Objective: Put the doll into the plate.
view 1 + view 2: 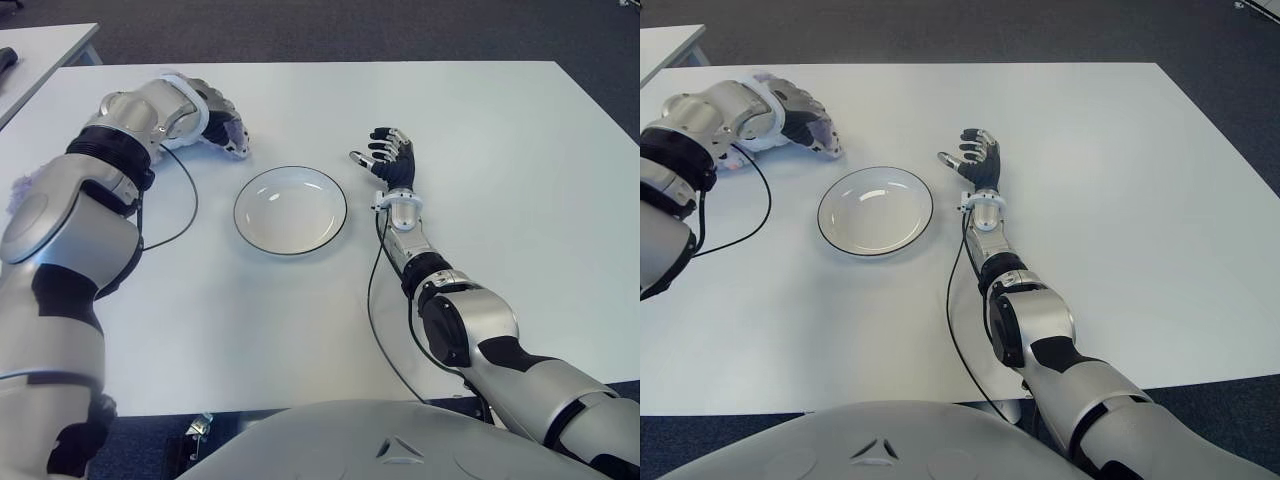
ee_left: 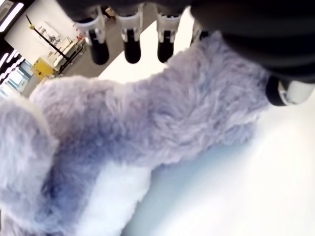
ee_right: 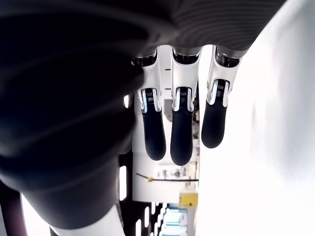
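A fluffy grey-and-white doll (image 2: 162,123) sits under curled fingers (image 2: 132,42), left of the empty white plate (image 1: 290,210).

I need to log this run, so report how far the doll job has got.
Done: the left hand has its fingers around the grey furry doll, on the table left of the plate. In hand: that grasp; whether the doll is lifted is unclear. Left: carry it over and set it in the plate, which holds nothing. The right hand is open, right of the plate.
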Robot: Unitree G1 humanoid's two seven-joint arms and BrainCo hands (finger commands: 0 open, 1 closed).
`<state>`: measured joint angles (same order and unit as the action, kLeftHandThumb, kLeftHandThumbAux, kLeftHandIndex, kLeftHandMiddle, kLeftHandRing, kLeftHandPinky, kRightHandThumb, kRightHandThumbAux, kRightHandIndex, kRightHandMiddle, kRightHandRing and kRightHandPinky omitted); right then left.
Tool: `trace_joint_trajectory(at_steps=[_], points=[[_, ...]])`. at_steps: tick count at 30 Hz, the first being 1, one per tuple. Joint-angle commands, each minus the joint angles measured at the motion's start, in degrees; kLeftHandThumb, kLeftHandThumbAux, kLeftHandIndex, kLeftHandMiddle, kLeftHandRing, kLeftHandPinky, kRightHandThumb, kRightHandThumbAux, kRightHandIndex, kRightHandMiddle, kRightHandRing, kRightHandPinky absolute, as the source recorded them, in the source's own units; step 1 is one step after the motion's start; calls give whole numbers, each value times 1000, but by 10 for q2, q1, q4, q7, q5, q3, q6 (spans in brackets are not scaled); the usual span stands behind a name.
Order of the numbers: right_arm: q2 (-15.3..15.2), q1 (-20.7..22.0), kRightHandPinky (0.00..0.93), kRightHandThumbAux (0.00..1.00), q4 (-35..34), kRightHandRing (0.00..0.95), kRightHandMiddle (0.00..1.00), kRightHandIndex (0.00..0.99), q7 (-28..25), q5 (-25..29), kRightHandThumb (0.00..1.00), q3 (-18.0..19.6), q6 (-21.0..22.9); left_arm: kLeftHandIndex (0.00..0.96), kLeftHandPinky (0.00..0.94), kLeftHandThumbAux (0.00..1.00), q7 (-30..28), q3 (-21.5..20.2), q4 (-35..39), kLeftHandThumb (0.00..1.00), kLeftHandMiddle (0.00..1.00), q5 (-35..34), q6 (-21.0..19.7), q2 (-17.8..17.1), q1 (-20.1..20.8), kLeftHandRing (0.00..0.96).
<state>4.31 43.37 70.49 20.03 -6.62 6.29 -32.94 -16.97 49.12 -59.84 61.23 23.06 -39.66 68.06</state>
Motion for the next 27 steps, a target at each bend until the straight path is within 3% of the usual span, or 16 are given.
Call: trace_joint_trajectory(at_steps=[1, 27], points=[[53, -120, 327, 955, 76, 366, 343, 327, 3, 0, 45, 7, 48, 0, 0, 212, -17, -7, 22, 408, 0, -5, 13, -24, -45, 0], [52, -117, 328, 941, 76, 373, 350, 336, 13, -4, 40, 4, 57, 0, 0, 202, 34, 0, 16, 428, 0, 21, -6, -28, -86, 0]])
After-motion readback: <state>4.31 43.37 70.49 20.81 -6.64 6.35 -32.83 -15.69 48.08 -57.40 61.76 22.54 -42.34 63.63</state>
